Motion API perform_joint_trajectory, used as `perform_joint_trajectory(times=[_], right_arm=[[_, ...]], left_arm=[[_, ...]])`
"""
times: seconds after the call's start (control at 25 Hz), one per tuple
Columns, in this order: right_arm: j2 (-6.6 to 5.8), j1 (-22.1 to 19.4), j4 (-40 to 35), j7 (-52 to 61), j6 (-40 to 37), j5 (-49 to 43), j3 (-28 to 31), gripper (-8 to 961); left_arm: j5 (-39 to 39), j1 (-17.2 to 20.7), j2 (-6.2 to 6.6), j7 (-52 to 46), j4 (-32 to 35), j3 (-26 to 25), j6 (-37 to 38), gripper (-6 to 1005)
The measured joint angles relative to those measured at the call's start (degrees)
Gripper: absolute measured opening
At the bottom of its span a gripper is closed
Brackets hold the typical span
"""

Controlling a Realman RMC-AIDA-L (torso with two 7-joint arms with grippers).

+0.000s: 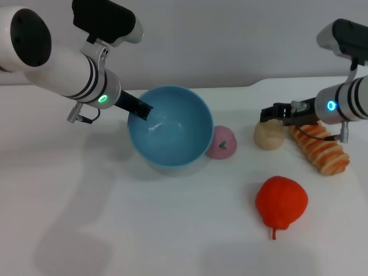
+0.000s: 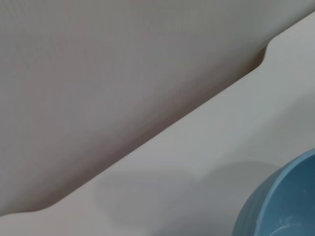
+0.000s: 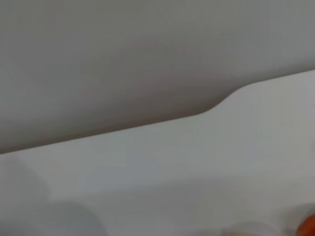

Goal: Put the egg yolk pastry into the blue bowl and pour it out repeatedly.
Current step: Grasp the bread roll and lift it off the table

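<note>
The light-blue bowl [image 1: 172, 129] is tilted, with its opening turned up and toward my right side, and nothing lies in it. My left gripper [image 1: 140, 108] is shut on its left rim, with one black finger inside the bowl. A piece of the bowl also shows in the left wrist view [image 2: 283, 204]. The pale beige egg yolk pastry [image 1: 268, 135] sits on the white table [image 1: 172, 230], to the right of the bowl. My right gripper [image 1: 271, 114] is just above and behind the pastry, at its top.
A pink ball with a green mark [image 1: 221, 142] lies against the bowl's right side. A long ridged orange bread [image 1: 321, 148] lies under my right arm. A red pepper-like fruit [image 1: 280, 201] sits in front of the pastry. The table's far edge has a notch [image 1: 256, 85].
</note>
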Motion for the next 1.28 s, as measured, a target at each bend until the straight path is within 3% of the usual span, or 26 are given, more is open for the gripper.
perform_joint_trajectory(times=[0.48,0.96,1.12,1.28], right_arm=[[0.42,-0.6,2.2,-1.4,4.3,2.1,-0.1,528],[0.51,-2.7,3.5,-18.8,6.0,19.5,0.0,518],[-0.32,-2.6,4.1,-18.5,1.9,19.6,0.2,354],[-2.51,-2.4,2.2,-17.9,-5.1,19.5,0.2,177]], left_arm=[[0.0,0.2,-0.02,0.1,0.0,0.0,0.4,-2],[0.0,0.2,-0.01,0.1,0.0,0.0,0.7,-2],[0.0,0.2,0.02,0.1,0.0,0.0,0.7,-2],[0.0,0.2,0.04,0.1,0.0,0.0,0.7,-1]])
